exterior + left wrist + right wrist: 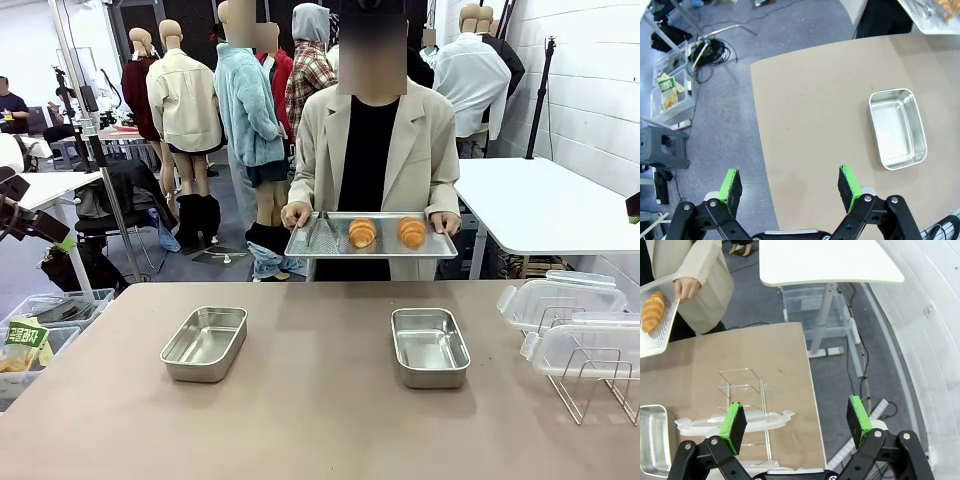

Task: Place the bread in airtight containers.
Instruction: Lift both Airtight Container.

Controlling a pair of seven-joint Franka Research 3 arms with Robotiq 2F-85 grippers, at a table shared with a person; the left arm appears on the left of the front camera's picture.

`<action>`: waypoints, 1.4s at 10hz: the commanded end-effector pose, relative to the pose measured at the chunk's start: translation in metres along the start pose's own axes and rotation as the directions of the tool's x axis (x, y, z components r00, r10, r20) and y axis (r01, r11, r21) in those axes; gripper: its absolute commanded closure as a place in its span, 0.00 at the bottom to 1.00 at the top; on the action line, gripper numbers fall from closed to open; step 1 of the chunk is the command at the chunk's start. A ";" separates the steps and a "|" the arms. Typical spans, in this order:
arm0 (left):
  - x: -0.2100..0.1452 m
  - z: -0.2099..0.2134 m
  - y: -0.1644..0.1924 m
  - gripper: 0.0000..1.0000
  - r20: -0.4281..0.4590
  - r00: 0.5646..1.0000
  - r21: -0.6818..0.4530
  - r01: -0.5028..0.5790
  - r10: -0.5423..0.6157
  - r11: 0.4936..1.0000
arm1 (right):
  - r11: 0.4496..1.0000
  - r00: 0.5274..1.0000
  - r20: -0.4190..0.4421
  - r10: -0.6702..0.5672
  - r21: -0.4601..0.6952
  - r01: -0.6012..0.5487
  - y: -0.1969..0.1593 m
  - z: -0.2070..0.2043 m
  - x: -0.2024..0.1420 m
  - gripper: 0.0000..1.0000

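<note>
Two golden croissants, one on the left and one on the right, lie on a perforated steel tray that a person holds in both hands beyond the table's far edge. One croissant also appears in the right wrist view. Two steel tins stand empty on the table, one at the left and one at the right. My left gripper hovers open high over the table's left edge, with the left tin off to its side. Open as well, my right gripper hangs over the table's right end.
A wire rack carrying clear plastic lids stands at the table's right end. Metal tongs lie on the held tray. Plastic bins sit on the floor at the left; a white table stands behind right.
</note>
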State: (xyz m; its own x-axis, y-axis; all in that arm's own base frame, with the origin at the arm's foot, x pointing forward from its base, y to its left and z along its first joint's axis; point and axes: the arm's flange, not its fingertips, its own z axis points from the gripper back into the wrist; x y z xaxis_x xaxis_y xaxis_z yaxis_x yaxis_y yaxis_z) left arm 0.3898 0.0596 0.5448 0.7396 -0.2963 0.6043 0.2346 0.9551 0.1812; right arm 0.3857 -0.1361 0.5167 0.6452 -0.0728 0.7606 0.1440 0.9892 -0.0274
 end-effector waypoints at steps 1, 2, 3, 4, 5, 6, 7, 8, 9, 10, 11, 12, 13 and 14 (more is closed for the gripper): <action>0.001 -0.002 0.001 0.00 0.006 1.000 -0.005 0.000 0.000 1.000 | 1.000 1.000 -0.003 0.012 -0.007 -0.012 -0.001 0.001 0.000 0.00; 0.001 -0.002 0.001 0.00 0.006 1.000 -0.005 0.000 0.000 1.000 | 1.000 1.000 -0.003 0.012 -0.007 -0.012 -0.001 0.001 0.000 0.00; 0.001 -0.002 0.001 0.00 0.006 1.000 -0.005 0.000 0.000 1.000 | 1.000 1.000 -0.003 0.012 -0.007 -0.012 -0.001 0.001 0.000 0.00; 0.001 -0.002 0.001 0.00 0.006 1.000 -0.005 0.000 0.000 1.000 | 1.000 1.000 -0.003 0.012 -0.007 -0.012 -0.001 0.001 0.000 0.00; 0.001 -0.002 0.001 0.00 0.006 1.000 -0.005 0.000 0.000 1.000 | 1.000 1.000 -0.003 0.012 -0.007 -0.012 -0.001 0.001 0.000 0.00; 0.001 -0.002 0.001 0.00 0.006 1.000 -0.005 0.000 0.000 1.000 | 1.000 1.000 -0.003 0.012 -0.007 -0.012 -0.001 0.001 0.000 0.00; 0.001 -0.002 0.001 0.00 0.006 1.000 -0.005 0.000 0.000 1.000 | 1.000 1.000 -0.003 0.012 -0.007 -0.012 -0.001 0.001 0.000 0.00; 0.001 -0.002 0.001 0.00 0.006 1.000 -0.005 0.000 0.000 1.000 | 1.000 1.000 -0.003 0.012 -0.007 -0.012 -0.001 0.001 0.000 0.00; 0.001 -0.002 0.001 0.00 0.006 1.000 -0.005 0.000 0.000 1.000 | 1.000 1.000 -0.003 0.012 -0.007 -0.012 -0.001 0.001 0.000 0.00; 0.001 -0.002 0.001 0.00 0.006 1.000 -0.005 0.000 0.000 1.000 | 1.000 1.000 -0.003 0.012 -0.007 -0.012 -0.001 0.001 0.000 0.00; 0.001 -0.002 0.001 0.00 0.006 1.000 -0.005 0.000 0.000 1.000 | 1.000 1.000 -0.003 0.012 -0.007 -0.012 -0.001 0.001 0.000 0.00; 0.001 -0.002 0.001 0.00 0.006 1.000 -0.005 0.000 0.000 1.000 | 1.000 1.000 -0.003 0.012 -0.007 -0.012 -0.001 0.001 0.000 0.00; 0.001 -0.002 0.001 0.00 0.006 1.000 -0.005 0.000 0.000 1.000 | 1.000 1.000 -0.003 0.012 -0.007 -0.012 -0.001 0.001 0.000 0.00; 0.001 -0.002 0.001 0.00 0.006 1.000 -0.005 0.000 0.000 1.000 | 1.000 1.000 -0.003 0.012 -0.007 -0.012 -0.001 0.001 0.000 0.00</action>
State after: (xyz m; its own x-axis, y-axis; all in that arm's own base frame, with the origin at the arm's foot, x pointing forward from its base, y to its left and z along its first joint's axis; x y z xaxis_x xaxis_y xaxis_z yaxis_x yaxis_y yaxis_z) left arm 0.3898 0.0596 0.5448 0.7396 -0.2963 0.6043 0.2346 0.9551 0.1812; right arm 0.3857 -0.1361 0.5167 0.6452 -0.0728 0.7606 0.1440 0.9892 -0.0275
